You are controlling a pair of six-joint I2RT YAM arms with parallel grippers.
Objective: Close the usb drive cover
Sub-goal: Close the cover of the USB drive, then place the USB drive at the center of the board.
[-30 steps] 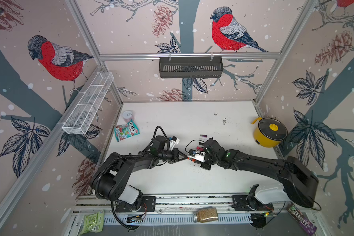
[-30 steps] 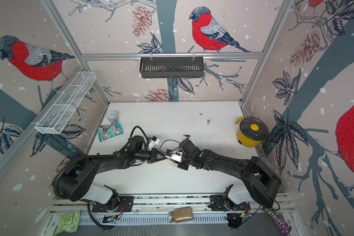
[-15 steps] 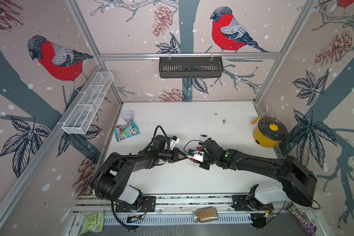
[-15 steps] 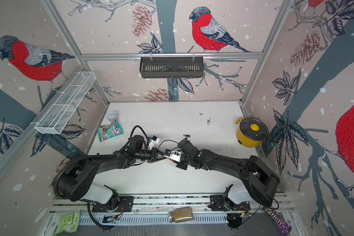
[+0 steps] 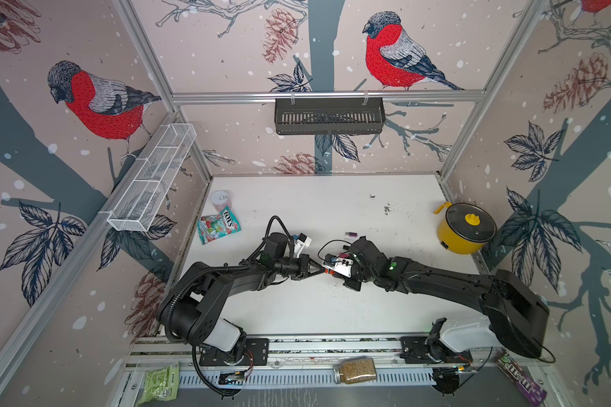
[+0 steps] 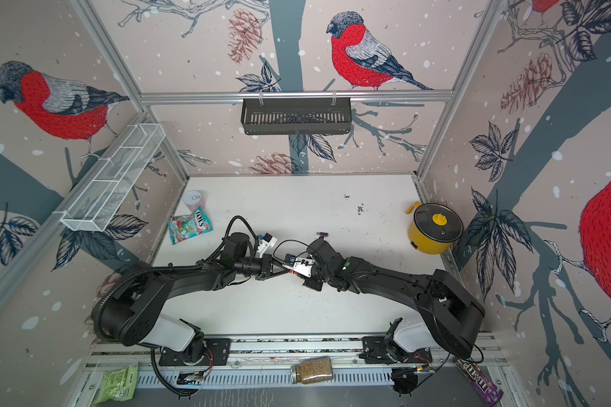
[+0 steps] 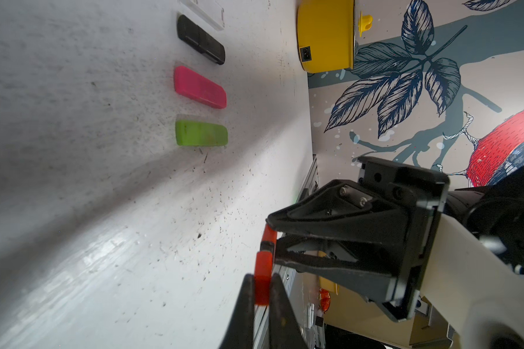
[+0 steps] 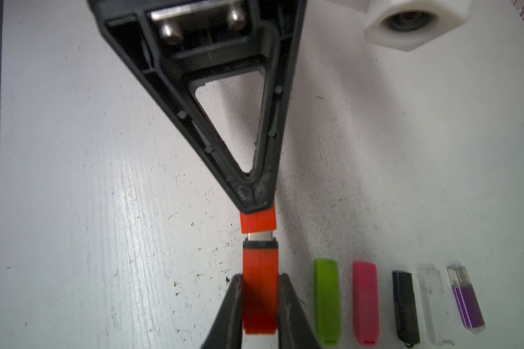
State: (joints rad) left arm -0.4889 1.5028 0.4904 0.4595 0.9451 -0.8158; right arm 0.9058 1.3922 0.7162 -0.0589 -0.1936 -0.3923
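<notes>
1. Right claw: clamped on the orange plastic USB drive body. The drive appears to be held clear of the white desk, well apart from the round yellow lidded pot, on the pot's left-arm side.
2. Left claw: tips pinched on the short orange plastic cover, facing the drive's plug end.
3. Key relation: drive and cover share one long axis, running claw to claw. A sliver of silver metal plug shows bare between the cover and the drive's black collar, so the cover is not seated. Judgement: a straight push along that axis is needed; no sideways offset is evident.
4. Held count: one drive, one cover, two claws.
5. Farther out, five pieces lie flat on the desk in a row running toward the back of the desk, parallel to the held drive:
   - lime-green stick
   - pink stick
   - black stick
   - clear plastic piece
   - purple stick, nearest the pot
6. Farthest: one pot.
</notes>
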